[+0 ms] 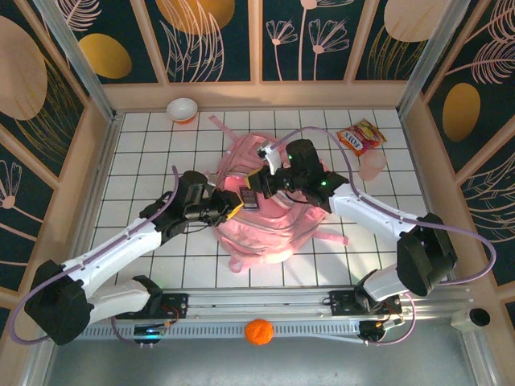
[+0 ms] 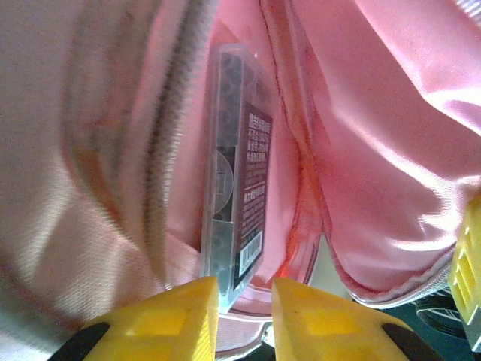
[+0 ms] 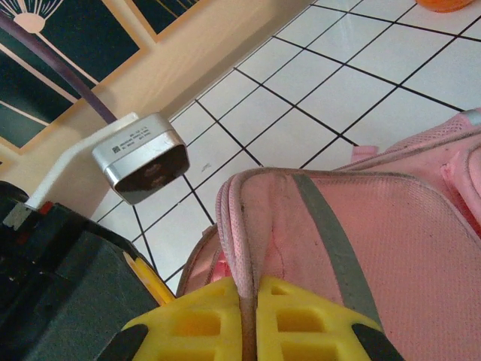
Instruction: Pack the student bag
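Bowl (image 1: 183,108), white w/ orange outside, is sitting on the white-tiled tabletop (image 1: 145,161) beyond the student bag (image 1: 278,233) and toward its left, well apart from it. The left arm is reaching in from the bag's left, w/ the left pincer (image 1: 233,203) lying at the bag's left edge. In the left wrist view that pincer (image 2: 244,289) is pointing into an open pocket of the bag (image 2: 376,150). Its yellow fingers are standing a narrow gap apart, and the near end of a clear case (image 2: 237,188) w/ dark label and barcode is sitting right at that gap. Can't tell whether it is pinching the case or just beside it. From above, the case (image 1: 249,198) is showing as a small dark box on the bag's left part, btwn the two pincers. The bag itself, pink and crumpled, is lying at the tabletop's middle, straps trailing toward the far left and out to the right. An orange ball (image 1: 257,331) is resting near-side of the bag, past the arms' base rail. The right arm is coming in from the bag's right, and the right pincer (image 1: 264,183) is sitting over the bag's top. In the right wrist view it (image 3: 248,289) is pressed together on the bag's (image 3: 391,248) pink piped pocket rim, pinching that edge. A red-and-yellow snack packet (image 1: 360,137) is lying beyond the bag to its right, apart from it.
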`<state>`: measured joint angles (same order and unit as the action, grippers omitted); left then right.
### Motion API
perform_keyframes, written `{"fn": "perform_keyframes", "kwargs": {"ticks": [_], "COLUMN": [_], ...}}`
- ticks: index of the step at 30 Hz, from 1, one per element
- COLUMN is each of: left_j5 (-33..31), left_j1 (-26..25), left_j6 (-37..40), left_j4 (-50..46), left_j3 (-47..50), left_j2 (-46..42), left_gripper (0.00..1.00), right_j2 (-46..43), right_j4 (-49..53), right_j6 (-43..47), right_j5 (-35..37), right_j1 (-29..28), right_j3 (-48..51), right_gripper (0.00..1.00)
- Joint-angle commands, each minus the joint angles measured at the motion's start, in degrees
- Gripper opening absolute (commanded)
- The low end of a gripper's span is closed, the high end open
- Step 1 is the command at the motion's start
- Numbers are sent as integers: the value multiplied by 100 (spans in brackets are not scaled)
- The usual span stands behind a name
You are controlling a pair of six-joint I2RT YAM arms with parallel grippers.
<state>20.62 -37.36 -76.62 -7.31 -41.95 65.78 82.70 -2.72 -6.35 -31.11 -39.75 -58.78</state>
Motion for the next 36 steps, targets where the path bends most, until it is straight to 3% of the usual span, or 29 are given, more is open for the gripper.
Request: {"fn": "perform_keyframes", "kwargs": {"ticks": [1, 9, 15, 18, 21, 24, 27, 32, 36], "left_j5": [264, 299, -33, -199, -345, -596, -639, -22, 400], "left_j1": [-95, -259, -246, -157, 57, 226, 233, 235, 230], "left_j6": [-54, 57, 628, 932, 1564, 2696, 4403, 7777, 9829], "left_j4": [510, 1013, 722, 731, 709, 448, 329, -160, -1014], "left_j3": [-120, -238, -370, -29, 249, 194, 72, -30, -94], "left_j2": [210, 827, 559, 101, -437, -876, -1179, -1294, -977], "left_gripper": [22, 24, 39, 46, 51, 54, 58, 63, 68], "right_j2": [-74, -60, -203, -289, -331, -334, -290, -146, -98], "right_j4": [-695, -667, -187, 390, 1759, 2904, 3809, 4981, 5277], "right_j6": [-24, 12, 642, 1530, 3085, 4314, 5409, 6842, 7253], "right_j5": [-325, -419, -817, -1498, -2062, -2305, -2614, -2554, -2581], "right_j1": [-69, -85, 129, 311, 434, 668, 806, 807, 804], "right_j3": [-415, -458, -426, -490, -772, -973, -1131, -1371, -1415], "right_gripper": [0, 0, 0, 0, 0, 0, 0, 0, 0]}}
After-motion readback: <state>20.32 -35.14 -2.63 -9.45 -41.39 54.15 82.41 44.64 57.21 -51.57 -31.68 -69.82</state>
